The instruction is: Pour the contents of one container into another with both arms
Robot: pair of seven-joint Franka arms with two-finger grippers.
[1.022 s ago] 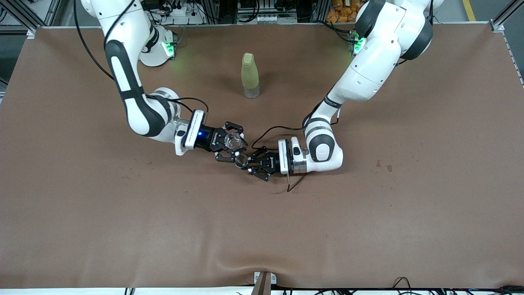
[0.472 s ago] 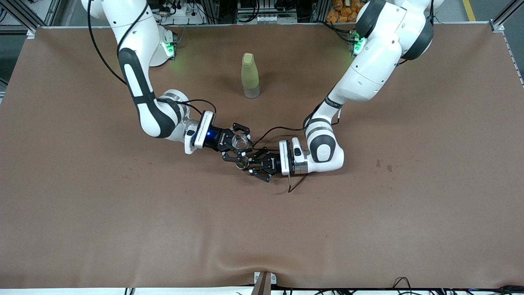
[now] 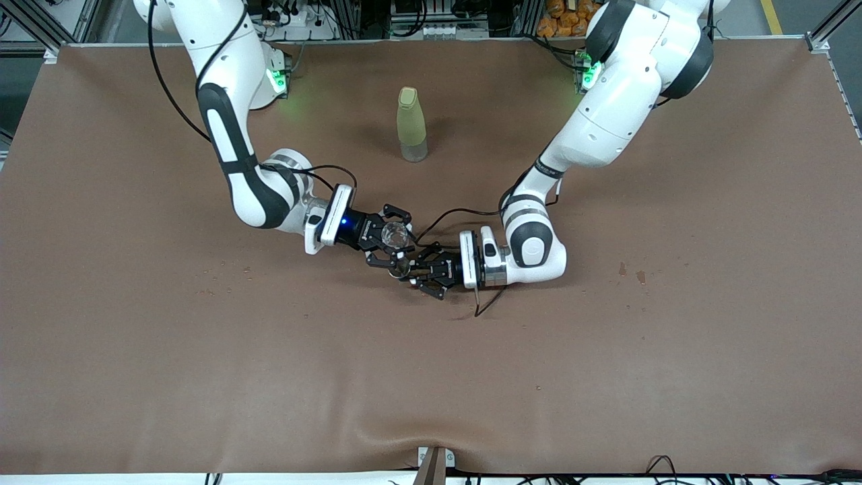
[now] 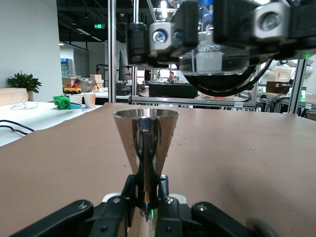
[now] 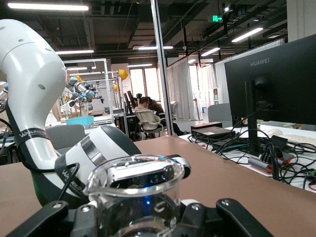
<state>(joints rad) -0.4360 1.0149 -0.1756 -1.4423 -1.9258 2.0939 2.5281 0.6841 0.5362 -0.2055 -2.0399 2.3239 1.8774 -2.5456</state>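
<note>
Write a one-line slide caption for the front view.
Right gripper holds clear cup above stemmed glass in left gripper; bottle stands by.

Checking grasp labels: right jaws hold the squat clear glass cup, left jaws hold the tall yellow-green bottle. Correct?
Partly. The left gripper holds the small stemmed metallic-looking glass, as the left wrist view shows. The tall yellow-green bottle stands alone on the table. The right gripper does hold the squat clear glass cup.

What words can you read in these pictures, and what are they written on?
"HUAWEI": on the back of the dark monitor in the right wrist view.
"WANDERER" or close to it, partly blurred: on the black band of the left arm in the same view.
Small white print on both grippers in the front view: too small to read.
Green ceiling sign: too small to read.
</note>
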